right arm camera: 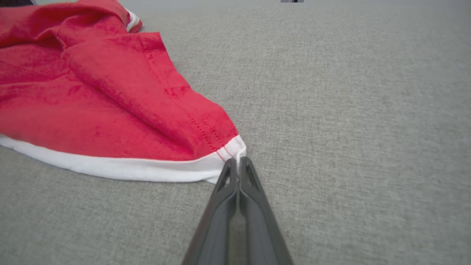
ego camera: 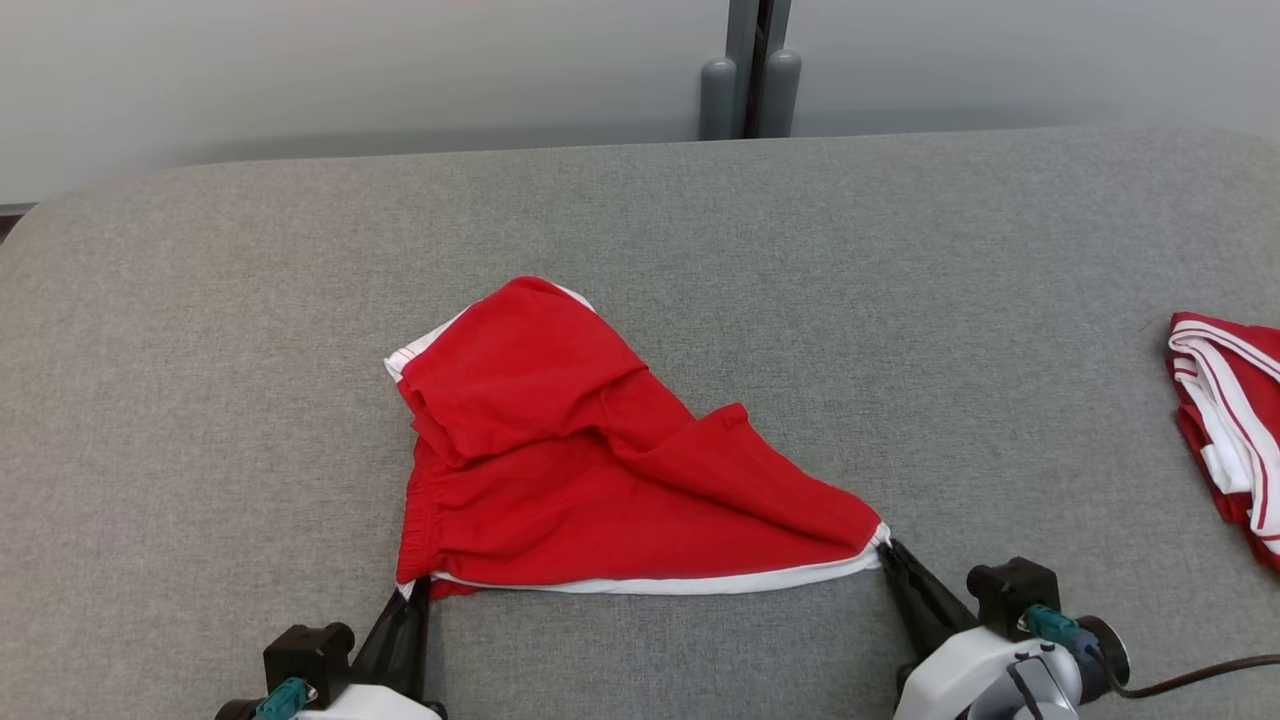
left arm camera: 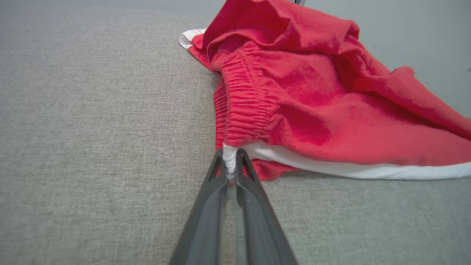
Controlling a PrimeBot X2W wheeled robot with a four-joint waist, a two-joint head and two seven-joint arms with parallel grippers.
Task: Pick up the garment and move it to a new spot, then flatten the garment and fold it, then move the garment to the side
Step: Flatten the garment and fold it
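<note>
Red with white trim, the garment (ego camera: 560, 470) lies crumpled in the middle of the grey fabric-covered counter (ego camera: 900, 300), toward the near edge. Its upper layers are folded over each other in loose ridges. A white hem band (ego camera: 700, 583) runs along its near side, pulled fairly straight between my two grippers.

My left gripper (ego camera: 418, 588) is clenched on the near left corner. In the left wrist view its fingers pinch a bunched bit of white trim (left arm camera: 230, 162) just below the gathered elastic waistband (left arm camera: 246, 106). My right gripper (ego camera: 888, 548) is clamped on the near right corner. In the right wrist view the tips meet on the white edge (right arm camera: 239, 163), with the cloth spreading away to the left and resting on the counter.

Well off to my right, at the counter's edge, sits a second red piece (ego camera: 1225, 410) with white stripes, partly cut off by the frame and well apart from what I hold. Behind the counter a grey post (ego camera: 748, 80) stands against the pale wall. A dark cable (ego camera: 1200, 678) trails from my right wrist across the near right corner of the counter. Around the garment I see bare grey fabric.
</note>
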